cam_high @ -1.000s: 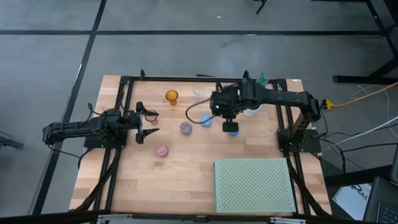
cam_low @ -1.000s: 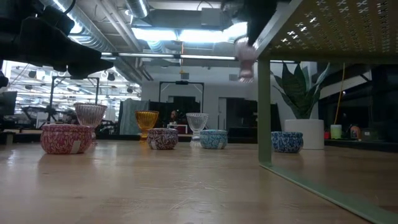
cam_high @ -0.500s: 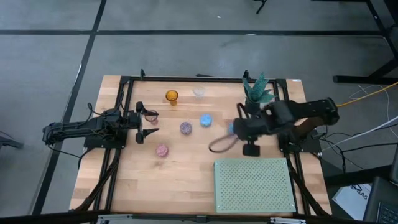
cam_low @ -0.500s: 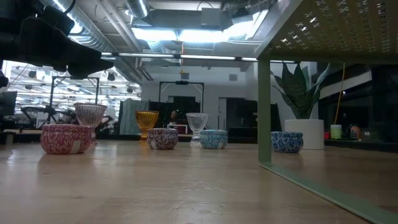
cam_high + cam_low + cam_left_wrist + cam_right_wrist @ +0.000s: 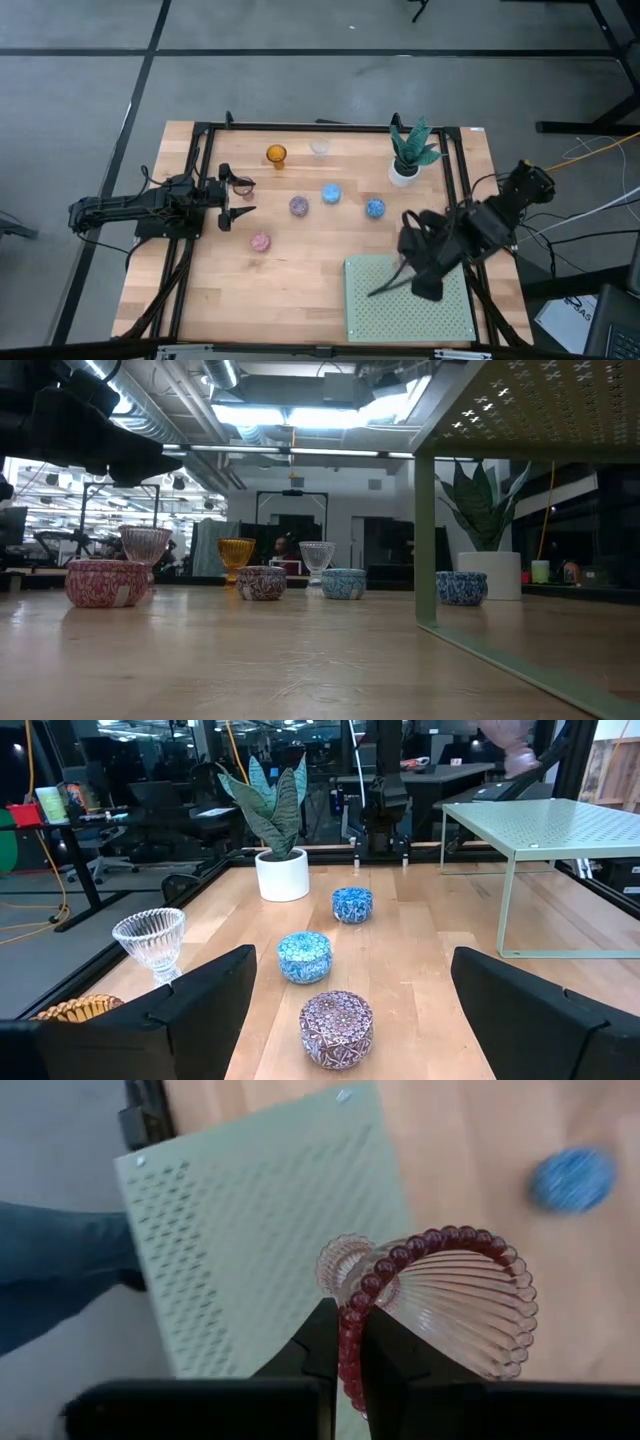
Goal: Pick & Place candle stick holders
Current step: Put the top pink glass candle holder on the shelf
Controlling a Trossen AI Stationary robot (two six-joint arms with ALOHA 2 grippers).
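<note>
My right gripper (image 5: 424, 283) hangs over the pale green perforated mat (image 5: 408, 300), shut on a pink ribbed glass candle stick holder (image 5: 450, 1310) with a dark red beaded rim. Several more holders stand on their bases on the wood: amber (image 5: 276, 154), clear (image 5: 319, 148), two blue (image 5: 331, 194) (image 5: 375, 208), purple (image 5: 298, 206), pink (image 5: 260, 242), and a pink glass one (image 5: 242, 184). My left gripper (image 5: 237, 200) waits open at the table's left, level, fingers apart (image 5: 352, 965) with nothing between them. My right gripper pinches the holder's beaded rim (image 5: 362, 1292) between its two fingers, one finger (image 5: 395, 1355) on the bowl's side of the rim and one on the other. The fingers come steeply from above. The holder hangs tilted, foot (image 5: 345, 1265) sideways, clear above the mat.
A white pot with a green plant (image 5: 405, 168) stands at the far right. The mat is a raised shelf on legs (image 5: 425, 530). Black frame rails (image 5: 205, 200) run along both sides. A person's blue trouser leg (image 5: 50, 1270) shows beyond the table's edge.
My right gripper has swung from above the far middle of the table toward the right and near edge, rising slightly and rolling its wrist, staying shut. The pink glass holder has travelled with it, lifted clear, and now hangs over the green mat.
</note>
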